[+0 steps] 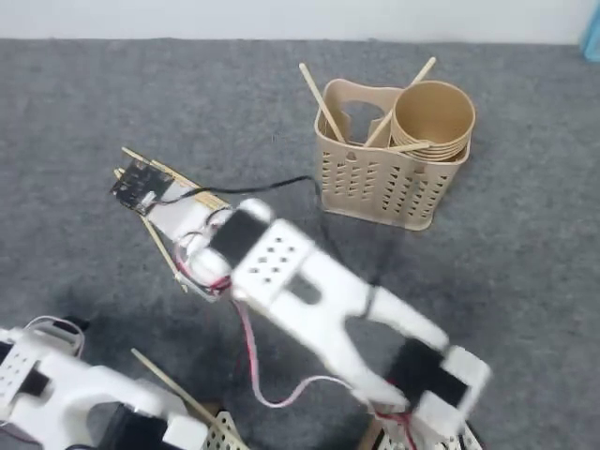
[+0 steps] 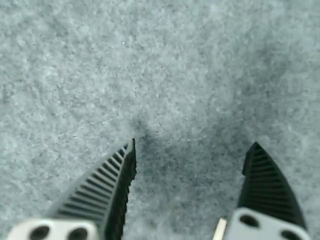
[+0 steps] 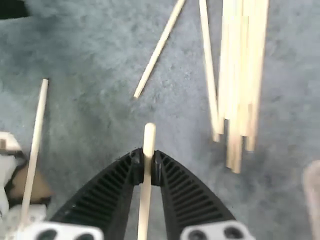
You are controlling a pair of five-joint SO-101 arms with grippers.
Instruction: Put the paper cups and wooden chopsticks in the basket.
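The high camera looks steeply down on the grey counter [image 1: 525,281] from its near edge, with the arms [image 1: 309,291] nearest and the basket [image 1: 384,187] far right. Each wrist camera sits just behind its own jaws, facing down, close to the counter. The right wrist and high views share the loose chopsticks [image 3: 240,75] at the left.

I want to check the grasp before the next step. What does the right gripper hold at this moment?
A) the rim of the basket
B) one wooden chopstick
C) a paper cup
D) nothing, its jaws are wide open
B: in the right wrist view, the right gripper is shut on a single wooden chopstick, and the end of the stick pokes out past the fingertips above the grey carpet.
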